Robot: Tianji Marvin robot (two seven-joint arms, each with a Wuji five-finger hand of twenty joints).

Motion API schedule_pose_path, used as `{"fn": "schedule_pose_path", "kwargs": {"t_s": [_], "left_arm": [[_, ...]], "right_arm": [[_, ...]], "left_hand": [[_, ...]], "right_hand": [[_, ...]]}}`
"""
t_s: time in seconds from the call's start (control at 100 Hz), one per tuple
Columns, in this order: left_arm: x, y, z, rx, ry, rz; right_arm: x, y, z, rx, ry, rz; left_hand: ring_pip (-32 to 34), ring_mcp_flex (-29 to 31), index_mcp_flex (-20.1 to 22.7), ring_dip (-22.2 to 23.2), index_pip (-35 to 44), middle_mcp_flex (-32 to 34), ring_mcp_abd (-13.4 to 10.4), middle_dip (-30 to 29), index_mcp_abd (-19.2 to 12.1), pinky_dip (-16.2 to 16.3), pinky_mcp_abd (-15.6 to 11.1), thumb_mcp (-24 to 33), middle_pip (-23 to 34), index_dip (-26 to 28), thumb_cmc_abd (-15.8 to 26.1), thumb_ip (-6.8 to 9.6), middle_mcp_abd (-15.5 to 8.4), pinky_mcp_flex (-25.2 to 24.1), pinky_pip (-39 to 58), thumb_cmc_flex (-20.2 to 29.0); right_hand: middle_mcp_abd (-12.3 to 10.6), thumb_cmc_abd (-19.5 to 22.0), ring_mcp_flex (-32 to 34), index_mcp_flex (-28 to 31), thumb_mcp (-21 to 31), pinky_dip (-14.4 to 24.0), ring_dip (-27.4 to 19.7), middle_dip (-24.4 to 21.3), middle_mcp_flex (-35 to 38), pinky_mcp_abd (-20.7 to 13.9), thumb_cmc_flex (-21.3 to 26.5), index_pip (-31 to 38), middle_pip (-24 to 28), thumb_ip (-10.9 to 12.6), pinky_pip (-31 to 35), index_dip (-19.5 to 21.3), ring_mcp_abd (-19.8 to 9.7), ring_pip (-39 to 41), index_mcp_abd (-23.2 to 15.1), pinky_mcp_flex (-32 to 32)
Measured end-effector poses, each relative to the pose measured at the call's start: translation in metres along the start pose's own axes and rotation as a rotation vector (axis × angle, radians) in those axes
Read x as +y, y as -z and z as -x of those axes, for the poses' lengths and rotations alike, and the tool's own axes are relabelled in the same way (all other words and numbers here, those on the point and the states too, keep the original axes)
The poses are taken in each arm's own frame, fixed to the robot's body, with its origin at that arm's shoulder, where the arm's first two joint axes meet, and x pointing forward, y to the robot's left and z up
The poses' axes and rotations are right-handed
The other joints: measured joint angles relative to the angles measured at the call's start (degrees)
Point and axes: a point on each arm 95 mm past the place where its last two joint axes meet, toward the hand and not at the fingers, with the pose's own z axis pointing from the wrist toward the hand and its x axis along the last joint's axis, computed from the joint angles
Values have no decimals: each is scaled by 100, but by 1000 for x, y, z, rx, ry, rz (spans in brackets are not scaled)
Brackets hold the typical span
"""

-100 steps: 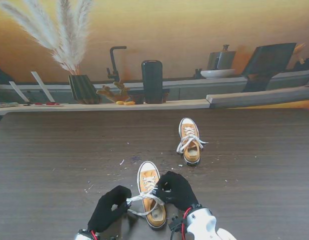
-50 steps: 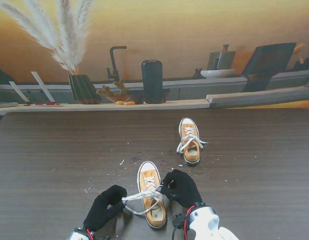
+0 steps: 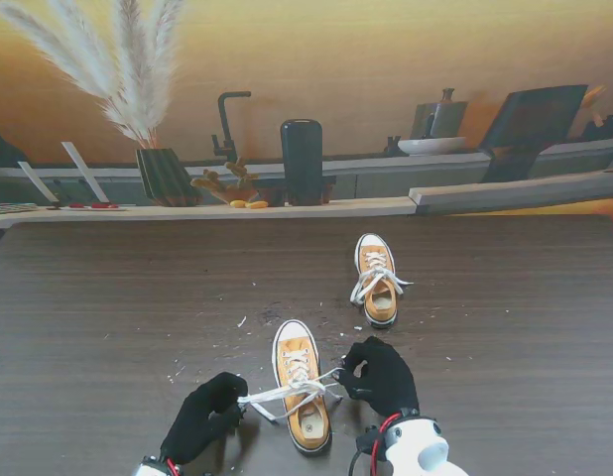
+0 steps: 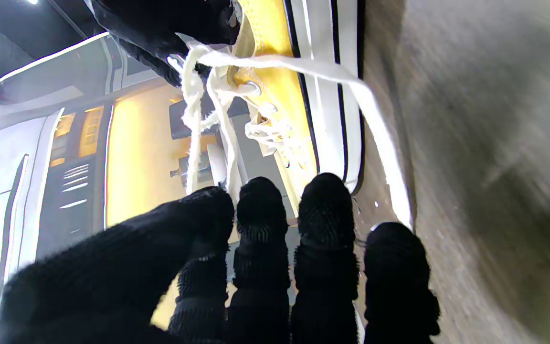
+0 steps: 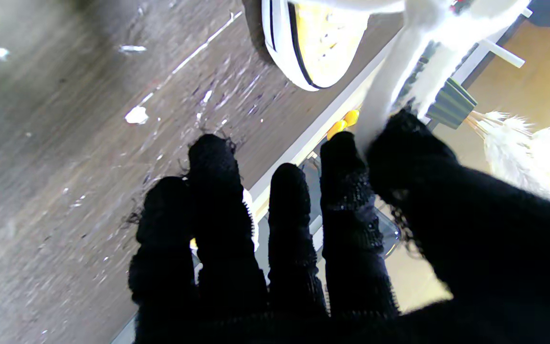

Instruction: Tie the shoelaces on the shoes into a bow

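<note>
The near yellow shoe (image 3: 300,387) lies toe away from me, between my two black-gloved hands. Its white lace (image 3: 287,393) runs taut across the shoe from one hand to the other. My left hand (image 3: 205,418) is on the shoe's left, thumb and forefinger shut on a lace end (image 4: 208,143). My right hand (image 3: 384,377) is on its right, pinching the other lace end (image 5: 385,95) between thumb and forefinger. In the left wrist view the lace (image 4: 303,64) crosses the shoe's side (image 4: 299,110). A second yellow shoe (image 3: 376,280) lies farther off with its laces in a loose bow.
Small white scraps (image 3: 242,321) dot the dark wooden table (image 3: 108,317). Behind its far edge a shelf holds a striped vase of pampas grass (image 3: 166,175), a black cylinder (image 3: 302,162), a tap (image 3: 227,124) and a bowl (image 3: 430,145).
My hands have drawn apart: the right hand moved right, the left slid a little left and nearer to me. The lace loop between them has pulled flatter and tighter across the shoe.
</note>
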Motion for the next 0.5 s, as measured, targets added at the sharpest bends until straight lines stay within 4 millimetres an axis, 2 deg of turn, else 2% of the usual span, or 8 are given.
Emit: {"fn": "schedule_pose_path", "kwargs": {"t_s": [0.5], "left_arm": [[-4, 6, 2, -26, -7, -8]], "right_arm": [[8, 0, 8, -70, 18, 55]], "left_hand": [[0, 0, -1, 1, -1, -9, 2, 3, 0, 1, 0, 0, -54, 0, 1, 0, 0, -1, -2, 1]], "right_hand": [[4, -7, 25, -1, 0, -2, 0, -50, 3, 25, 63, 2, 1, 0, 1, 0, 9, -1, 50, 2]]}}
